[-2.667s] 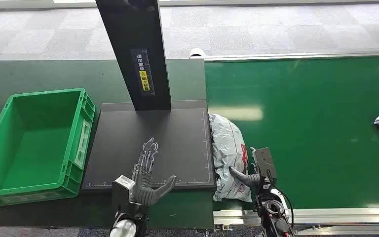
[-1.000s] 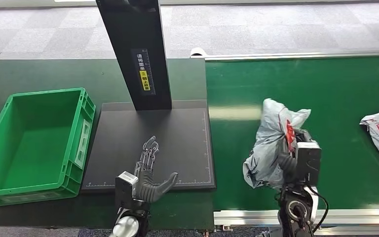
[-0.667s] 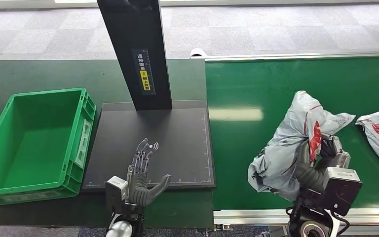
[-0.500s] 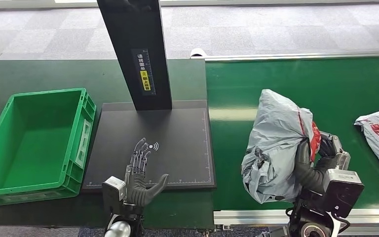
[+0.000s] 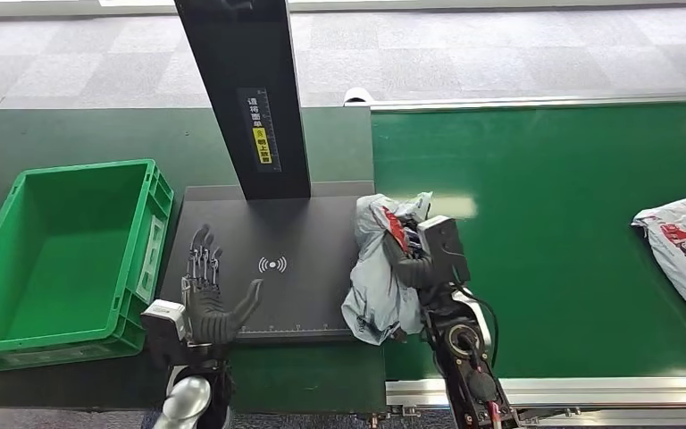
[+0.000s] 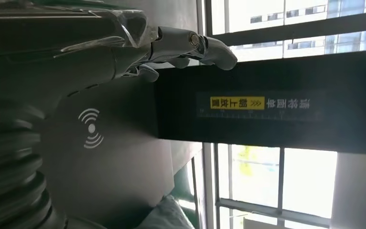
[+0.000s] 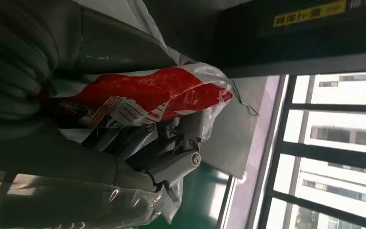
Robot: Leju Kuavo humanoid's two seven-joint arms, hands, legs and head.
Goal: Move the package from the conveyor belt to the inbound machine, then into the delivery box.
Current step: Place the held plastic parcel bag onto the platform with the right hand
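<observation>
Package: grey plastic mail bag with red print [image 5: 377,268], crumpled, at the right edge of the black scanner platform [image 5: 313,232], beside the conveyor belt [image 5: 554,223].
Right hand [image 5: 411,264]: grips the bag.
Left hand [image 5: 207,299]: fingers spread wide, holding nothing, over the platform's near left.
Green crate [image 5: 62,259]: left of the platform.
Second bag [image 5: 683,246]: far right on the belt.

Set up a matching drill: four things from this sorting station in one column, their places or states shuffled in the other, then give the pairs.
Things:
1. grey package
2. green crate
3. left robot hand
4. second package

Places or states:
A. lying on the green conveyor belt, far right
B. open, fingers spread over the black scanner plate
C. gripped by the right robot hand at the plate's right edge
D. empty, left of the plate

Pairs: 1-C, 2-D, 3-B, 4-A
</observation>
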